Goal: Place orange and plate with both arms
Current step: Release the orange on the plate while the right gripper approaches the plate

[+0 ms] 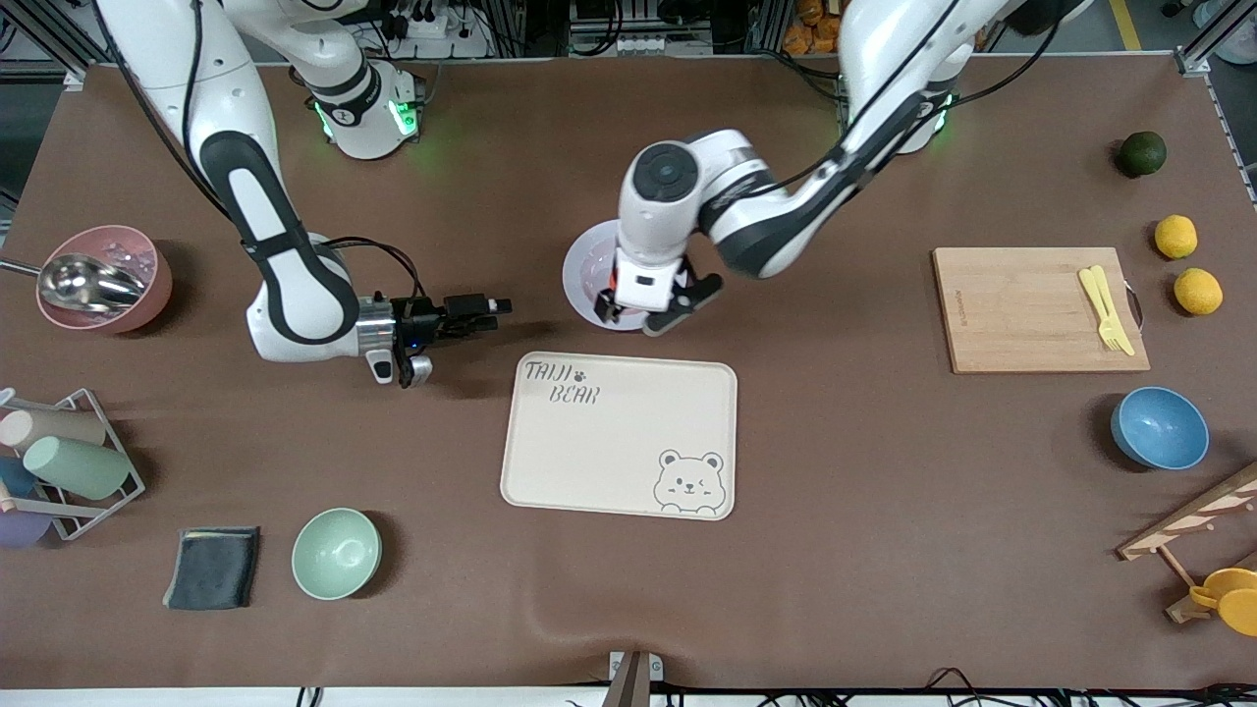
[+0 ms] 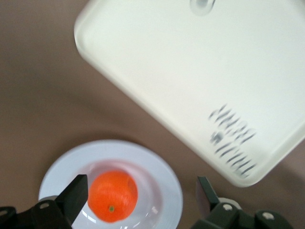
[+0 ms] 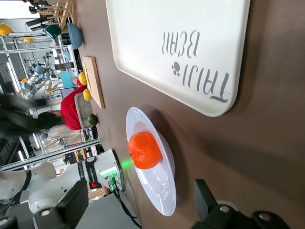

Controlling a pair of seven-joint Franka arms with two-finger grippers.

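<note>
**A:** Start at the right arm's end of the table. What's there?

**B:** A pink bowl [image 1: 106, 278] with a metal scoop in it, a rack of cups [image 1: 61, 462], a dark cloth [image 1: 213, 567] and a green bowl [image 1: 336, 553]. The right gripper [image 1: 488, 312] hangs low over bare tabletop between the pink bowl and the plate, its fingers spread wide with nothing between them.

**A:** And the middle?

**B:** The plate [image 1: 584, 275] sits on the table, farther from the front camera than the bear tray [image 1: 619, 435] and just beside it. The orange [image 2: 113, 196] lies in the plate's well; both wrist views show it plainly, though the left arm hides it from the front.

**A:** The left gripper?

**B:** The left gripper [image 1: 656, 312] is directly over the plate. In the left wrist view its fingers [image 2: 76, 196] stand apart, one on either side of the orange and not touching it.

**A:** Toward the left arm's end?

**B:** A wooden cutting board [image 1: 1021, 309] with a yellow fork [image 1: 1106, 308] on it, a dark green fruit [image 1: 1141, 153], two lemons [image 1: 1186, 265] and a blue bowl [image 1: 1159, 427].
</note>
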